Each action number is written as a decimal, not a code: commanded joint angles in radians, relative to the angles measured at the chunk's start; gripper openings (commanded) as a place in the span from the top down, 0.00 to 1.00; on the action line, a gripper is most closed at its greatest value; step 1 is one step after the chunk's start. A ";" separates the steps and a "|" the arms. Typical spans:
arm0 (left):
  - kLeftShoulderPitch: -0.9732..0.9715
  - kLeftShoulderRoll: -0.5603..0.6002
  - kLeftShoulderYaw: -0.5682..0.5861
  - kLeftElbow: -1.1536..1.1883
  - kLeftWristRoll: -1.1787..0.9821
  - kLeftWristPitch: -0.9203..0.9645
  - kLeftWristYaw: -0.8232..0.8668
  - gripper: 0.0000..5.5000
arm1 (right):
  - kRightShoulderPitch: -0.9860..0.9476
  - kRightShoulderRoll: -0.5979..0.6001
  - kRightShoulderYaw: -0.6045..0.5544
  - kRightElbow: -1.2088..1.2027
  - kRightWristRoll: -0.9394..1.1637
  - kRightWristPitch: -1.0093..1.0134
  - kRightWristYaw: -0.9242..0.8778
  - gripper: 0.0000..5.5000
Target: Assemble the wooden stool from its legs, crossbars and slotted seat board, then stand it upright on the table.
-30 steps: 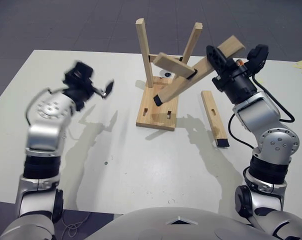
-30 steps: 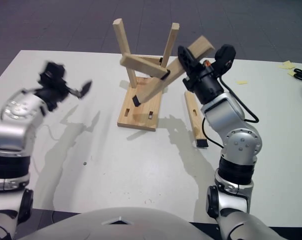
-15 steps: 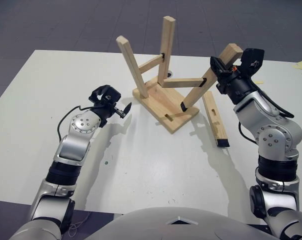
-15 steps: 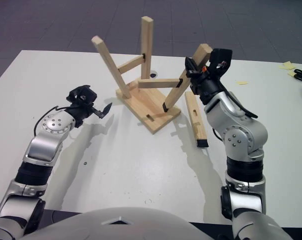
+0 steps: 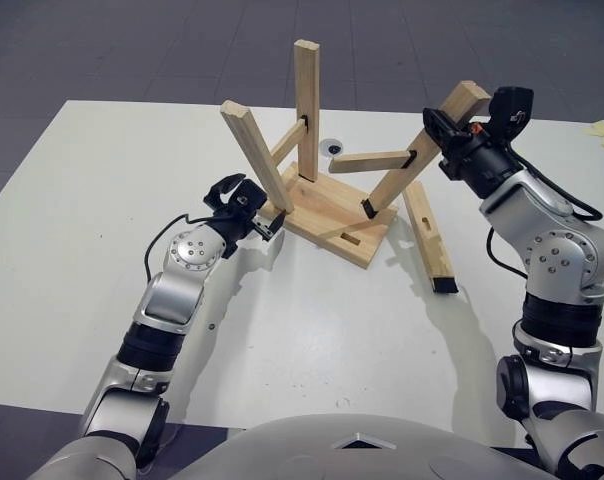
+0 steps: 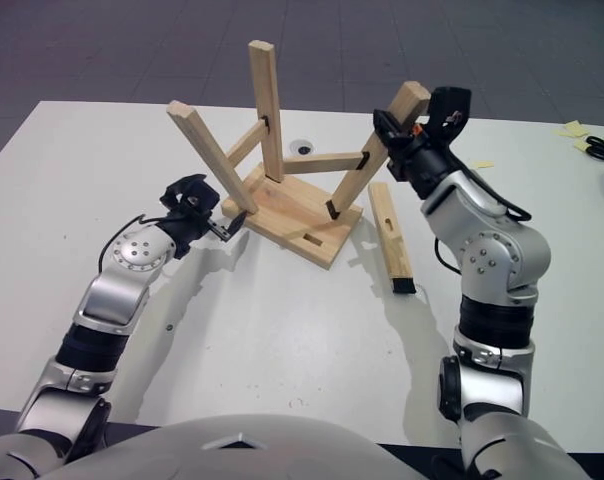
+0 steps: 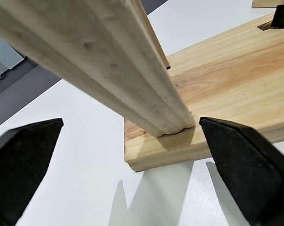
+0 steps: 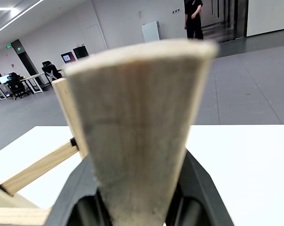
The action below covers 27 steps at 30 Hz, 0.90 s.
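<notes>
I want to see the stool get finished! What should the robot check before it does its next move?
1. Right gripper shut firmly on the held leg: ok.
2. Left gripper open, a finger on each side of the left leg at its base: ok.
3. Seat board lying flat on the table: ok.
4. All four legs fitted: not ok. Two stand in the board, the held one is not yet in, and the loose leg lies on the table beside it.
5. Stool standing upright: not ok. It is upside down, legs pointing up.
</notes>
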<state>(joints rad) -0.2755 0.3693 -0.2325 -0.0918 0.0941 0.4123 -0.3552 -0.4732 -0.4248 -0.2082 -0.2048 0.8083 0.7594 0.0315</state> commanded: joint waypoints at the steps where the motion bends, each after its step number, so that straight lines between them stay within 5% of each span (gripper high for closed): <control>1: -0.038 -0.013 -0.006 0.034 0.025 -0.015 0.007 0.02 | -0.052 -0.024 0.010 0.055 -0.035 -0.033 0.115 0.81; 10: -0.105 -0.018 0.019 0.112 0.054 -0.060 0.016 0.02 | -0.142 -0.040 0.060 0.222 -0.124 -0.121 0.400 0.81; 27: -0.088 -0.043 0.046 0.086 0.038 -0.078 0.018 0.02 | -0.120 -0.097 0.062 0.265 -0.206 -0.127 0.581 0.81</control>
<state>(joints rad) -0.3718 0.3242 -0.2053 0.0174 0.1356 0.3486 -0.3377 -0.5451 -0.4850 -0.1557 0.0025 0.6441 0.6755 0.5638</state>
